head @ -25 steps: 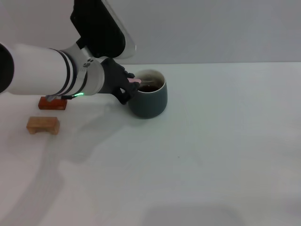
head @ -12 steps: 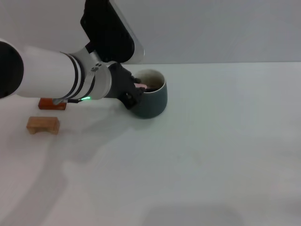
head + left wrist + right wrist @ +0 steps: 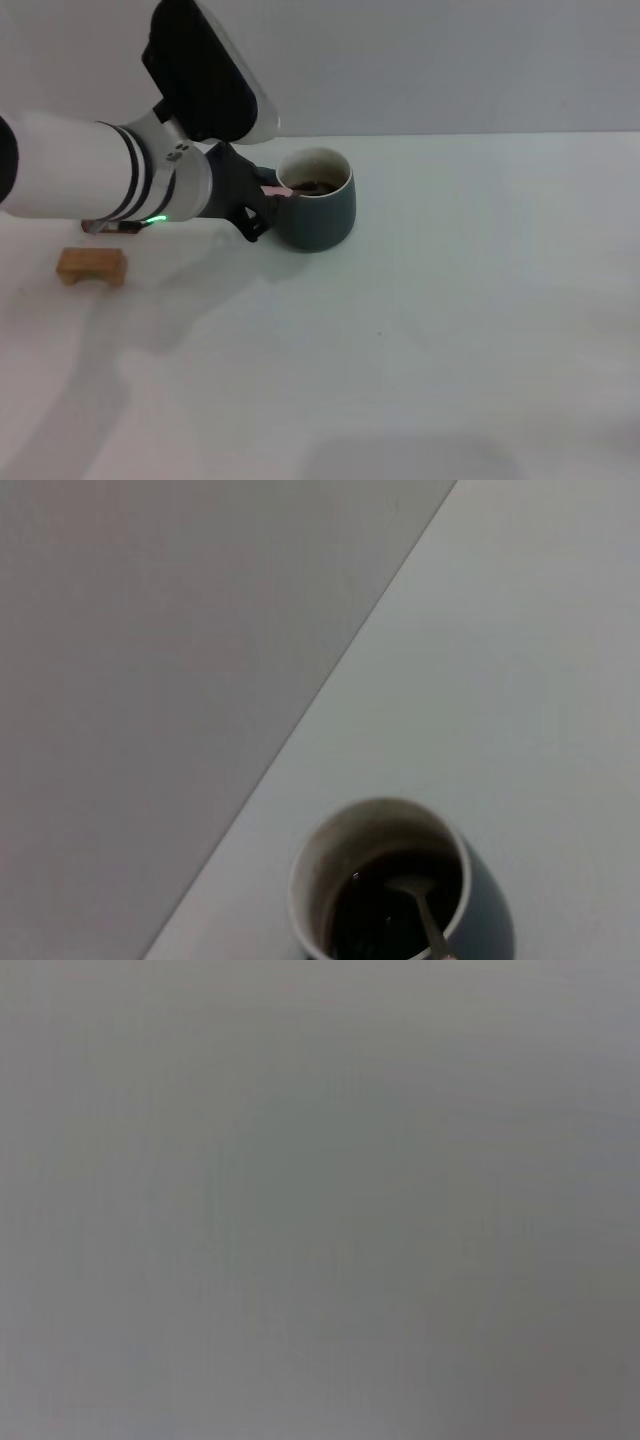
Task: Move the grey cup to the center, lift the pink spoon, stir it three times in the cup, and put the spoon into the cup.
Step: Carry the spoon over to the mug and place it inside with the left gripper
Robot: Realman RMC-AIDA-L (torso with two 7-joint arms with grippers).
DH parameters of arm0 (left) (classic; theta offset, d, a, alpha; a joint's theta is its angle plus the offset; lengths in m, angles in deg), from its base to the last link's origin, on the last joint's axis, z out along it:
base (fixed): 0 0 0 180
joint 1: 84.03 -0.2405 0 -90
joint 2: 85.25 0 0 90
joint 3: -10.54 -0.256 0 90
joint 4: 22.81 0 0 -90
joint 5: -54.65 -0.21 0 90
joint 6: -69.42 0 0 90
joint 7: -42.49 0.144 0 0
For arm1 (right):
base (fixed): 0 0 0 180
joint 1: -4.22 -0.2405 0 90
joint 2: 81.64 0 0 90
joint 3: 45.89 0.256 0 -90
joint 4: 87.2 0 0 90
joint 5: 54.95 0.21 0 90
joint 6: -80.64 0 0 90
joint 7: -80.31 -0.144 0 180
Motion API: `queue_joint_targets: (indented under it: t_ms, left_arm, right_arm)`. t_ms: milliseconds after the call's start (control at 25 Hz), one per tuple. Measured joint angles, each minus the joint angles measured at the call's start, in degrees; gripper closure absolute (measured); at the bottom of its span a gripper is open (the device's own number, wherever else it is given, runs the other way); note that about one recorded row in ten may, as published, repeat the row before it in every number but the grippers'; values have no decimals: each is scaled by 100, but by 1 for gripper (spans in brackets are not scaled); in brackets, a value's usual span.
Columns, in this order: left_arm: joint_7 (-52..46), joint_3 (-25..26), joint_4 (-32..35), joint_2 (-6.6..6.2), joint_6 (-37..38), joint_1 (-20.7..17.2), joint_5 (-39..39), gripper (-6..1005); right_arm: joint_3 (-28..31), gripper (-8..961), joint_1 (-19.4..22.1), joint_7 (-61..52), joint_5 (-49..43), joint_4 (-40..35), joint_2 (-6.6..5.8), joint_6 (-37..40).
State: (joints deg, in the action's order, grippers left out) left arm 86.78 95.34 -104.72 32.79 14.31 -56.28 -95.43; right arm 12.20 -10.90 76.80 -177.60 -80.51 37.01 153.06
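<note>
The grey cup (image 3: 318,213) stands on the white table (image 3: 450,300), left of the middle, with dark liquid inside. My left gripper (image 3: 268,200) is at the cup's left rim, shut on the pink spoon (image 3: 281,192), whose pink handle crosses the rim. In the left wrist view the spoon's metal bowl (image 3: 410,887) dips into the liquid in the cup (image 3: 385,880). The right gripper is out of view; its wrist view shows only blank grey.
A tan wooden block (image 3: 91,266) lies at the left. A reddish-brown block (image 3: 112,227) sits behind it, mostly hidden under my left arm. A grey wall rises behind the table's far edge.
My left gripper with the spoon moved a little right at the cup's left rim, then a little back left. The cup has stayed in place.
</note>
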Motion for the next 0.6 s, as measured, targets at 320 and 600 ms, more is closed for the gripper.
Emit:
queue_joint_targets:
  t_ms: [320,600]
  left_arm:
    - [26,172,111,5,184,153,-5,794]
    - [28,155,339,17,297,406,33,792]
  right_arm:
    - [1,954,-16,0,-4,8,0,0]
    - [1,954,-18,0,-1,-14,0,0]
